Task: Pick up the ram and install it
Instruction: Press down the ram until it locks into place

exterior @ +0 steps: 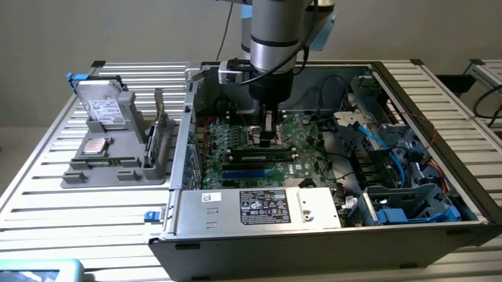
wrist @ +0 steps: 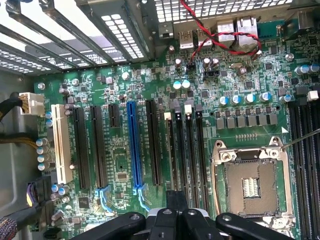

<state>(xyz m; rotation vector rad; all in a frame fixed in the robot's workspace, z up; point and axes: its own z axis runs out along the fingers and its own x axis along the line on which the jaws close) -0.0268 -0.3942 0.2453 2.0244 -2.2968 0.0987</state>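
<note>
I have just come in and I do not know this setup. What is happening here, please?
One robot arm reaches down into an open computer case on the table. Its gripper is shut and sits low over the motherboard, directly above the ram, which lies along a memory slot. Outside the case, a grey tray holds other parts.

I have the arm (exterior: 271, 35) hanging straight down, wrist vertical, gripper (exterior: 269, 140) pointing downward. Its black fingers (wrist: 176, 200) are pressed together with no gap between them, their linkages spread to either side beneath the wrist.
</note>
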